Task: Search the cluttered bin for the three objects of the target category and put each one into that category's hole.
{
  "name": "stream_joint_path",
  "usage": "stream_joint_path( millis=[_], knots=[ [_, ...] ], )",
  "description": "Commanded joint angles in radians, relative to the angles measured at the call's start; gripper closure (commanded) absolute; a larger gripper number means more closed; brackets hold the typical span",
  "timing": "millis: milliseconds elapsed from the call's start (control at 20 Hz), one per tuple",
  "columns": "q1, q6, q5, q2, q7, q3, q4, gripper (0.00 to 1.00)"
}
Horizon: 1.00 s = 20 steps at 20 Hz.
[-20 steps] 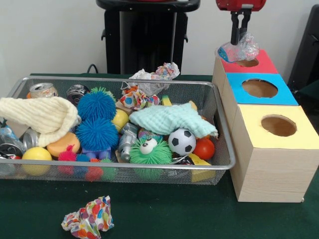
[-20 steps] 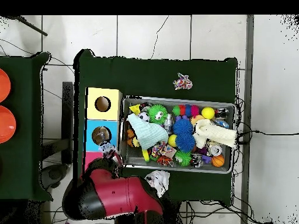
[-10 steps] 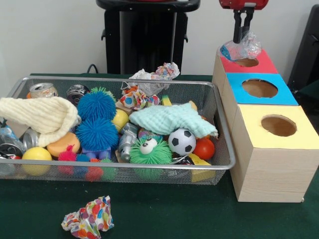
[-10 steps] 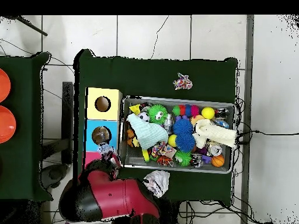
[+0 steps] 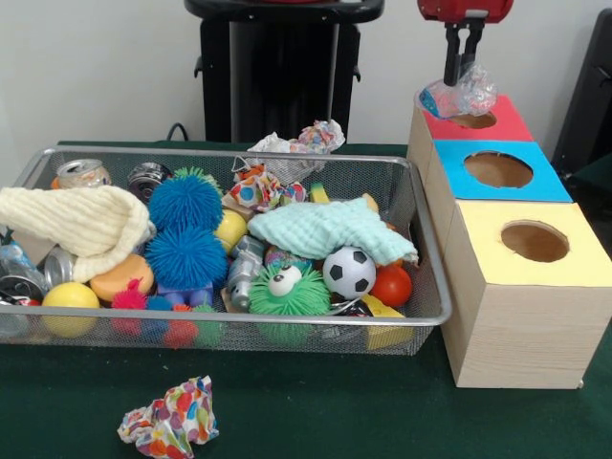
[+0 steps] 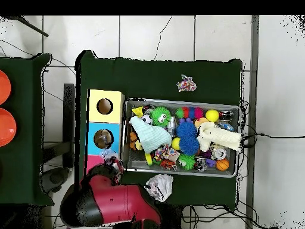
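My end effector (image 5: 461,67) is clamped on a crinkled plastic wrapper (image 5: 459,97) above the red box's hole (image 5: 472,120); from overhead my arm (image 6: 113,200) hides that hole.

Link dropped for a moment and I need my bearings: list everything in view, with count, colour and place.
Mesh bin: one, silver, on green table.
Spiky balls: two, blue, bin's middle.
Cloths: cream at bin's left, mint at its right.
Soccer ball: one, black and white, bin front.
Googly-eyed puff: one, green, beside soccer ball.
Paper wad: one, multicoloured, on table before bin.
Hole boxes: red, blue, yellow, right of bin.
Crumpled plastic: one, clear, over red box's hole.
Pincer: shut on crumpled plastic.
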Motion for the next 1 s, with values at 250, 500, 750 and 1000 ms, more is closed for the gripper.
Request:
stream_joint_path(
  millis=[250, 500, 750, 1000],
  knots=[
    [0.033, 0.090, 0.055, 0.051, 0.222, -0.038, -0.049, 1.00],
    [0.040, 0.085, 0.063, 0.058, 0.222, -0.049, -0.049, 1.00],
    [0.053, 0.079, 0.069, 0.067, 0.224, -0.058, -0.054, 1.00],
    [0.062, 0.078, 0.077, 0.075, 0.223, -0.063, -0.061, 1.00]
  ],
)
